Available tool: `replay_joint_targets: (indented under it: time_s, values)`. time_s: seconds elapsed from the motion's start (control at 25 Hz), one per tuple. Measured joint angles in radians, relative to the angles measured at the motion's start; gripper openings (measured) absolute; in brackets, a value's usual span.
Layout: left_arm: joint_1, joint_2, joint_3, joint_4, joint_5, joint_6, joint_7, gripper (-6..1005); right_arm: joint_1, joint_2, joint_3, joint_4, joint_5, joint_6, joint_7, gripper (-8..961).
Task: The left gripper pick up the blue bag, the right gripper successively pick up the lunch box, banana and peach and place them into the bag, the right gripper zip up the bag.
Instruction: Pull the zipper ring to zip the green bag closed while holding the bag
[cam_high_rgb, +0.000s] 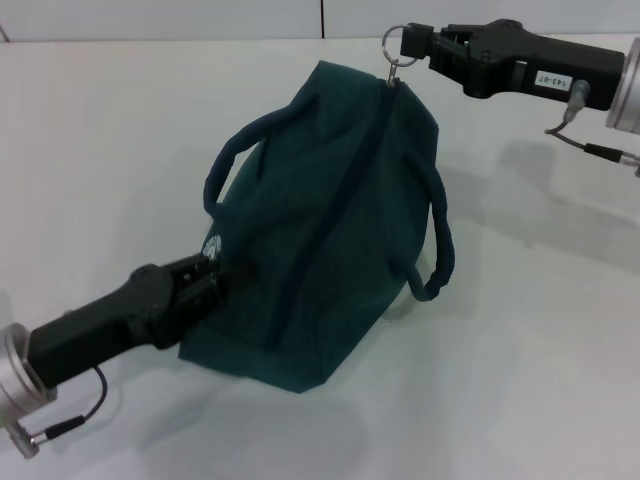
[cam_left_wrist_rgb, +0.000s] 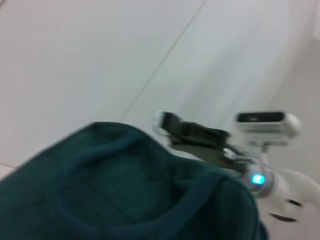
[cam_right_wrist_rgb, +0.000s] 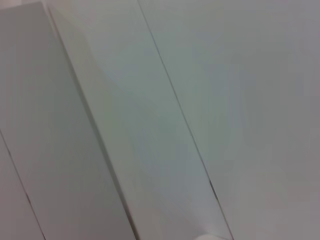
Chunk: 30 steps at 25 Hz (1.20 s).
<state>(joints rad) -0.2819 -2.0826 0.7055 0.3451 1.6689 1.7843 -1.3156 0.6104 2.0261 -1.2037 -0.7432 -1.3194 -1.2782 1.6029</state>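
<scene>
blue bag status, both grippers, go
Left gripper opening at blue bag at near end by the logo. Right gripper shut on ring zip pull at far end. Zip line looks closed. Nothing in the way.

Matt cloth blue bag (cam_high_rgb: 330, 230), metal zip ring (cam_high_rgb: 395, 42)

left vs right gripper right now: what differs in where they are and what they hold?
The left gripper is low at the near end of the bag, opening at its fabric by the white logo; the right gripper is up at the far end, pinching the ring pull. The left arm comes in from the near left, the right arm from the far right. Both are black, but only the right one is shut on part of the zipped bag.
</scene>
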Motion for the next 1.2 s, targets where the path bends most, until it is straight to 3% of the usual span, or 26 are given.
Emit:
replay_joint_targets:
  time_s: [0.16,0.36,0.64,0.88,1.04,1.2]
  values:
    - [-0.004,0.000,-0.040,0.000,-0.003,-0.014,-0.017,179,-0.037,-0.004,-0.025,-0.044,0.024,0.009,0.005,10]
    - [-0.005,0.000,-0.162,0.026,-0.011,-0.041,-0.106,346,-0.060,-0.006,-0.019,-0.054,0.025,0.010,0.005,10]
    - [-0.033,0.013,-0.197,0.075,-0.015,-0.127,-0.299,562,-0.096,-0.007,-0.018,-0.094,0.026,0.012,-0.001,11]
    - [-0.095,0.038,-0.215,0.114,-0.014,-0.134,-0.412,779,-0.093,-0.010,-0.017,-0.086,0.026,0.009,-0.013,11]
    - [-0.170,0.071,-0.200,0.155,0.016,-0.134,-0.494,894,-0.089,-0.010,-0.017,-0.086,0.026,0.003,-0.015,11]
    - [-0.271,0.112,-0.156,0.200,0.086,-0.134,-0.610,894,-0.089,-0.011,-0.017,-0.086,0.024,0.001,-0.015,11]
